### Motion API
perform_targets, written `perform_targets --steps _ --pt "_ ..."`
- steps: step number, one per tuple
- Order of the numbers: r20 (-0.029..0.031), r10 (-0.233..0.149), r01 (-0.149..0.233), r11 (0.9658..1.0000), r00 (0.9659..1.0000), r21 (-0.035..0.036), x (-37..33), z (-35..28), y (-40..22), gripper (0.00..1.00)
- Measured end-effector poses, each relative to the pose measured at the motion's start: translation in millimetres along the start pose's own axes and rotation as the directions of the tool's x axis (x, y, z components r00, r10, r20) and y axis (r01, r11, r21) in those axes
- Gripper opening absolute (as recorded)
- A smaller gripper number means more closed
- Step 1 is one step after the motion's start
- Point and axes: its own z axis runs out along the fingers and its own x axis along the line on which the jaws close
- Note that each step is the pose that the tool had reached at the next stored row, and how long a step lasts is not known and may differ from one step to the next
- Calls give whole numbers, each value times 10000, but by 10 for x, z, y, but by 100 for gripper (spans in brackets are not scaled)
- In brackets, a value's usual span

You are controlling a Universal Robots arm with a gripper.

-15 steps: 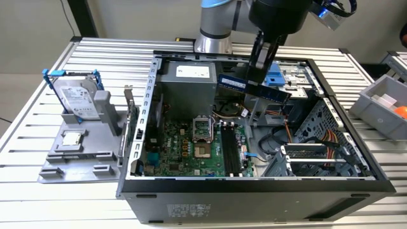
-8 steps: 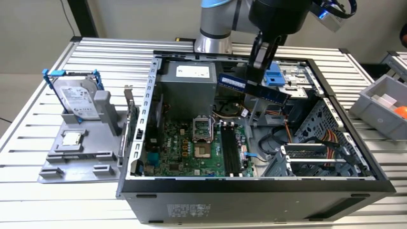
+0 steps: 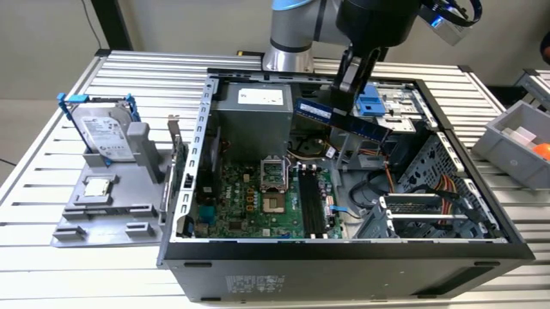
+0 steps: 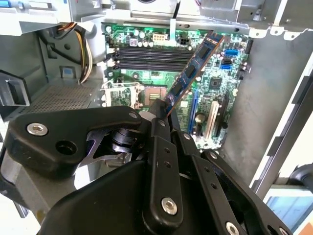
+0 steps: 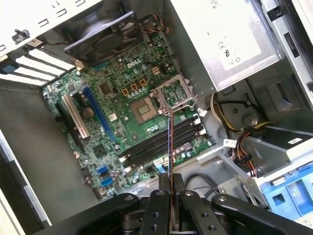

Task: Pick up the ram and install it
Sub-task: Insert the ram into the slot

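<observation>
The black two-fingered gripper [image 3: 342, 103] is clamped on the middle of the ram [image 3: 346, 120], a long, thin, dark circuit-board stick. The ram hangs tilted in the air inside the open grey computer case [image 3: 344, 254], above the green motherboard [image 3: 249, 206] and its black memory slots [image 3: 313, 203]. The case stands on a silver slatted metal table [image 3: 51, 161]. By the table edge at the exterior view's left, a grey plastic tray [image 3: 103, 222] holds a silver hard drive [image 3: 103, 132]. A plain beige wall [image 3: 189, 26] rises behind.

Slatted metal table [image 3: 43, 187] carrying three loads.
An open computer case [image 3: 344, 267] stands mid-table; a grey holder tray [image 3: 103, 222] lies at the exterior view's left, a grey bin [image 3: 507, 138] at that view's right.
</observation>
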Motion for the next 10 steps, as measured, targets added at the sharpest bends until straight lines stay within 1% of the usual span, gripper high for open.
perform_targets --steps 5,10 --pt "0 309 -309 9995 9995 -12 0 3 0 0" --pt "0 621 -621 9981 9981 -24 0 5 0 0"
